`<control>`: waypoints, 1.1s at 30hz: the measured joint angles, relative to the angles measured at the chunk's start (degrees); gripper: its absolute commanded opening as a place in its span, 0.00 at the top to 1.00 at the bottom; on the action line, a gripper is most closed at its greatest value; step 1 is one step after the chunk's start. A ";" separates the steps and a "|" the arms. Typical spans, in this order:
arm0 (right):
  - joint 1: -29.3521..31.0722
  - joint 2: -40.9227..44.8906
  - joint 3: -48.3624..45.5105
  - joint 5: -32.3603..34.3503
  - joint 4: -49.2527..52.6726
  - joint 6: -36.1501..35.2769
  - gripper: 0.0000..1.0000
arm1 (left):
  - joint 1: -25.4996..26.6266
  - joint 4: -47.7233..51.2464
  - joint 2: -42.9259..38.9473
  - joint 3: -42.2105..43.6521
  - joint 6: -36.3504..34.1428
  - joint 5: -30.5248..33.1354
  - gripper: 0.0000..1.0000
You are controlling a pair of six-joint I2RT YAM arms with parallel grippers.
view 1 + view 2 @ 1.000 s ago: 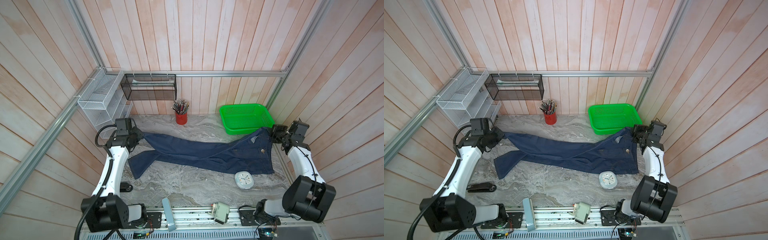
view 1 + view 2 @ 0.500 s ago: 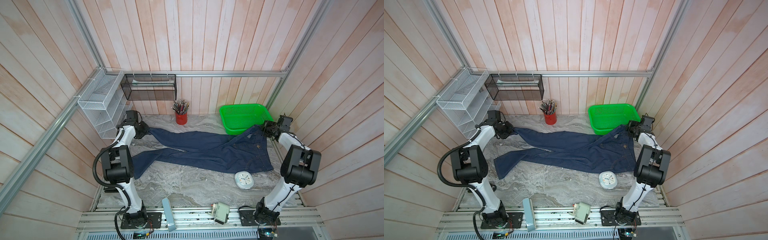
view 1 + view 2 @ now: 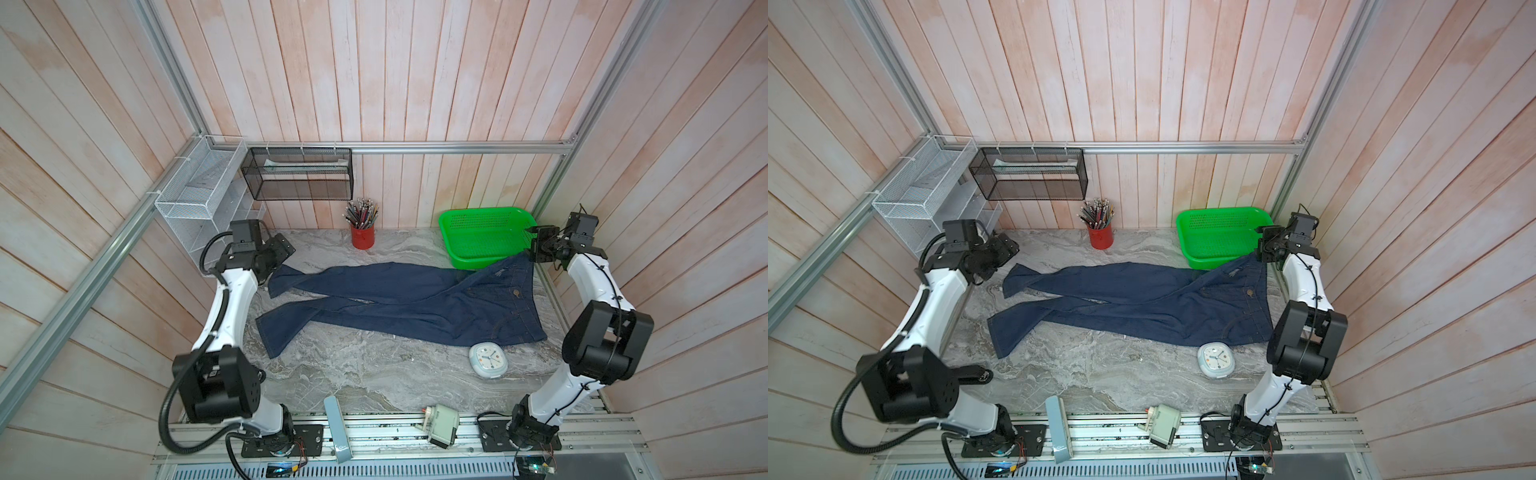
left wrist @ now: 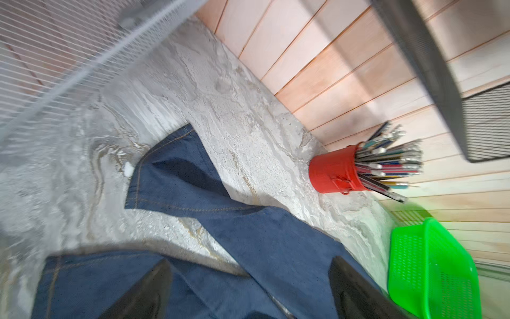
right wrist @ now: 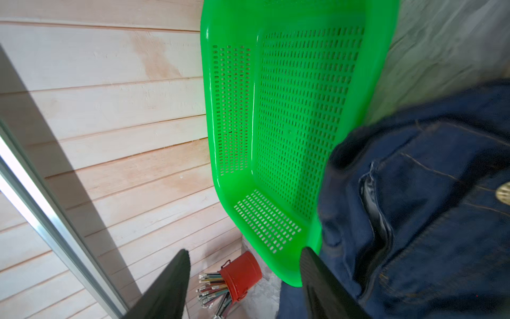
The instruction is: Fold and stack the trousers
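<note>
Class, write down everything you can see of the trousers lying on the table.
The trousers are one pair of dark navy denim jeans with tan stitching and a metal button at the waist. They lie unfolded and flat on the marble tabletop, waist to the right in both top views, one waist corner resting against the green basket. The legs run left, overlapping partway, hems splayed apart. The left end effector and right end effector stand open, gripping nothing.

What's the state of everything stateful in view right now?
trousers: unfolded, spread on table, ungripped
left gripper: open, empty
right gripper: open, empty
green basket: upright, empty
pencil cup: upright, full
clock: lying face up
</note>
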State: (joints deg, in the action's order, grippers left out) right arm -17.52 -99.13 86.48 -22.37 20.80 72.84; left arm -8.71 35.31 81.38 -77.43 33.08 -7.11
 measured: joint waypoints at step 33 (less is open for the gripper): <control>4.24 16.48 -45.53 8.04 1.73 -10.16 0.43 | -0.44 -4.66 -9.60 40.98 7.06 2.19 0.23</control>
State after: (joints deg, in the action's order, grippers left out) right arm -13.28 -82.65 40.95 -14.33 22.52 62.67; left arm -9.15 30.65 71.79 -36.45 40.14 -4.93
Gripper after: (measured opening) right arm 0.576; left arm 0.776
